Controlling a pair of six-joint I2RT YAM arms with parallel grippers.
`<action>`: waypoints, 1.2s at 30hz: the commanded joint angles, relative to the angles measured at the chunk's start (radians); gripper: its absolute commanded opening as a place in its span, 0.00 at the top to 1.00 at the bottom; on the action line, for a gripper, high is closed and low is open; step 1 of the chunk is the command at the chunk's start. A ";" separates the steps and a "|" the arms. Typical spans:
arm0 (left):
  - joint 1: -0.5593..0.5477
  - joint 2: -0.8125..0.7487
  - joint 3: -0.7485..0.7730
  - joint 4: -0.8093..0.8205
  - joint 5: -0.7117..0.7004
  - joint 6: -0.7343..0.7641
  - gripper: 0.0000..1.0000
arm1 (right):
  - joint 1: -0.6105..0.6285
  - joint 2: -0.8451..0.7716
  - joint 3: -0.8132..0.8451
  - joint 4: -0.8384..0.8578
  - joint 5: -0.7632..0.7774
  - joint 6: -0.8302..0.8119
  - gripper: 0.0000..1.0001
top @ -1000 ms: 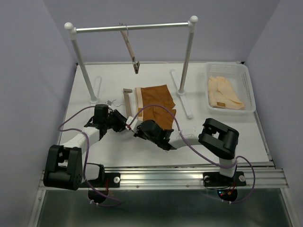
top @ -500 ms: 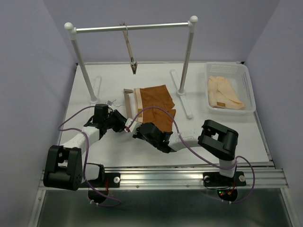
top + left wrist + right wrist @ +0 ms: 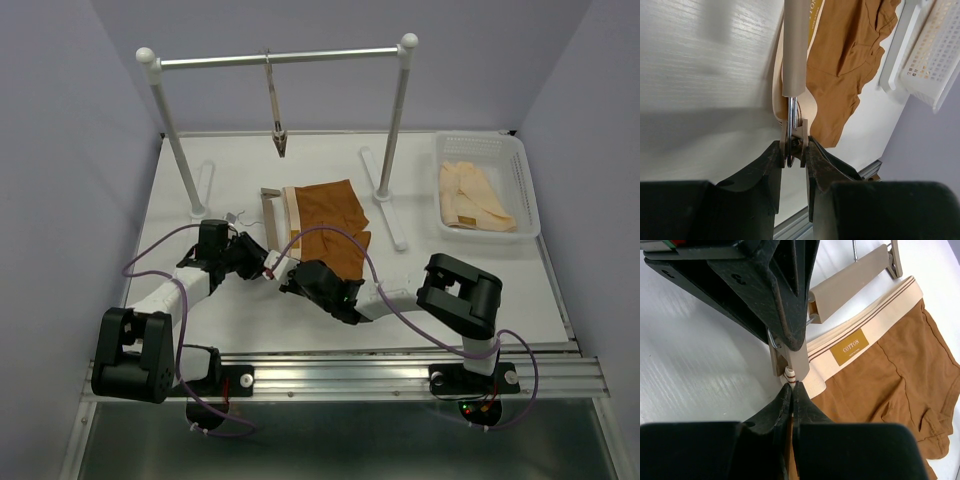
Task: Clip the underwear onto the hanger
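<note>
Left gripper point(image 3: 794, 150): fingers clamped on the near metal clip point(image 3: 794, 136) of the slim light-wood hanger point(image 3: 268, 218), its near end held up off the white table point(image 3: 320, 155).

Right gripper point(image 3: 792, 389): fingers pinched together on the tan waistband corner of the rust-brown cloth underwear point(image 3: 325, 215). The corner sits at that clip, crowded by both grippers. The garment is spread just right of the hanger.

Behind: steel rail point(image 3: 330, 55) carrying a second wooden hanger point(image 3: 273, 105).

Far right: white basket point(image 3: 478, 138) of cream garments point(image 3: 470, 200).

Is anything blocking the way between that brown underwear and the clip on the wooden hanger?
Nothing visible. The right pincer pinches the rust-brown cloth underwear's tan waistband right at the light-wood hanger's metal end clip, which the left pincer squeezes.
</note>
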 commanded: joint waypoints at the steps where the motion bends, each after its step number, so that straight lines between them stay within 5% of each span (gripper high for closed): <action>1: 0.000 0.001 0.021 -0.070 0.026 -0.017 1.00 | 0.008 -0.016 0.012 0.160 -0.048 0.010 0.98; 14: -0.002 0.032 0.028 -0.068 0.029 -0.009 1.00 | 0.017 -0.018 0.038 0.099 -0.250 0.021 0.98; 36: 0.000 -0.011 0.080 -0.243 -0.011 0.076 1.00 | 0.017 0.027 0.039 0.064 0.075 -0.045 0.99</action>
